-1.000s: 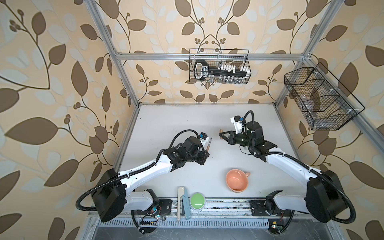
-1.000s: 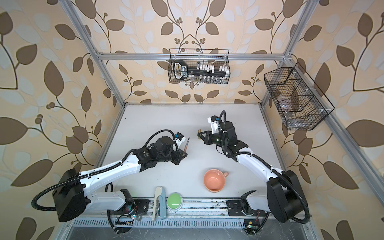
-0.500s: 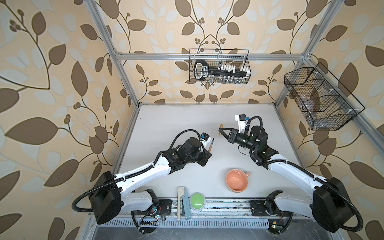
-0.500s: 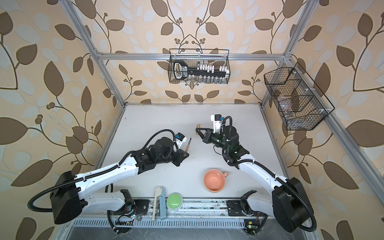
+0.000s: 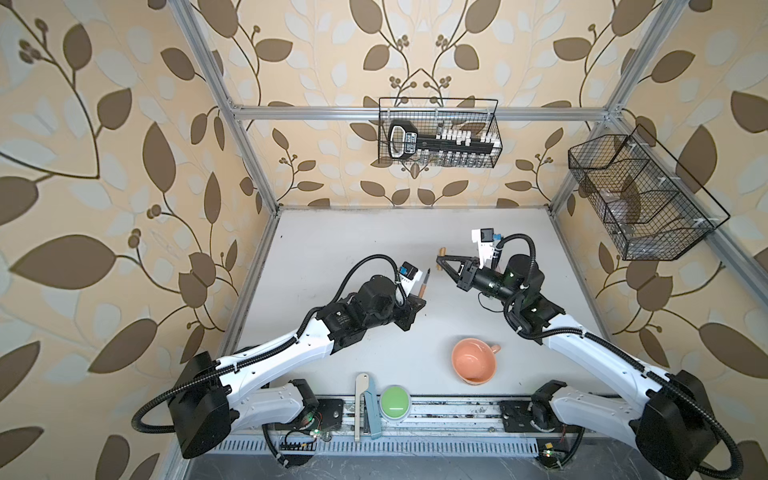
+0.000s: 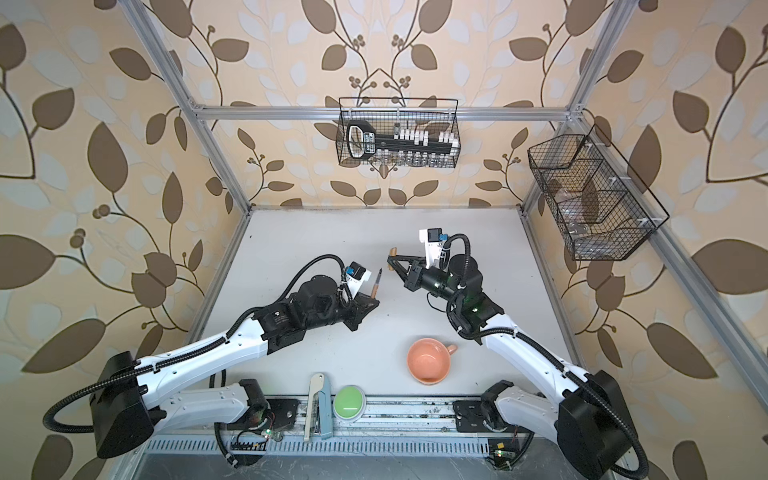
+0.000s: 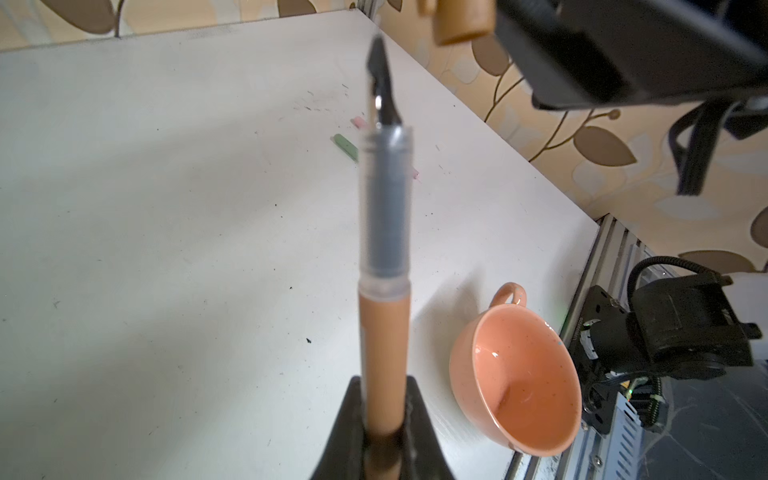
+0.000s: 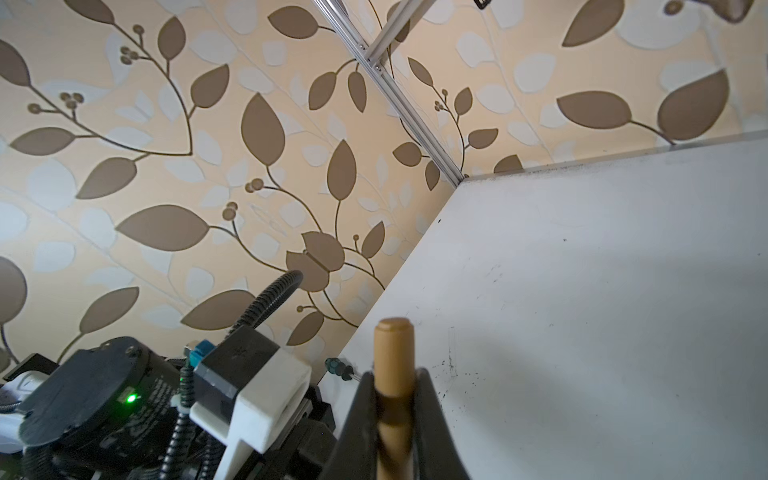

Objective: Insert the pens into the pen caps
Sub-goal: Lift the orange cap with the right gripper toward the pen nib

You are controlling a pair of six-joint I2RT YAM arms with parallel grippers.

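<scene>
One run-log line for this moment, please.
left gripper: shut on tan pen | right gripper: shut on tan cap | status: apart, not yet capped

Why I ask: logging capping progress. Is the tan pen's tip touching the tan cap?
Apart. The left wrist view shows background between the tip of the tan pen and the tan cap; both top views show the gap.

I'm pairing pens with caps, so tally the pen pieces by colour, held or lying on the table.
Tan-brown: 2, the pen in the left hand and the cap in the right hand.
Green: 1, a green piece lying on the table.
Pink: 1 it seems, a pink piece on the table, its middle hidden behind the held pen.
Total: 4.
</scene>
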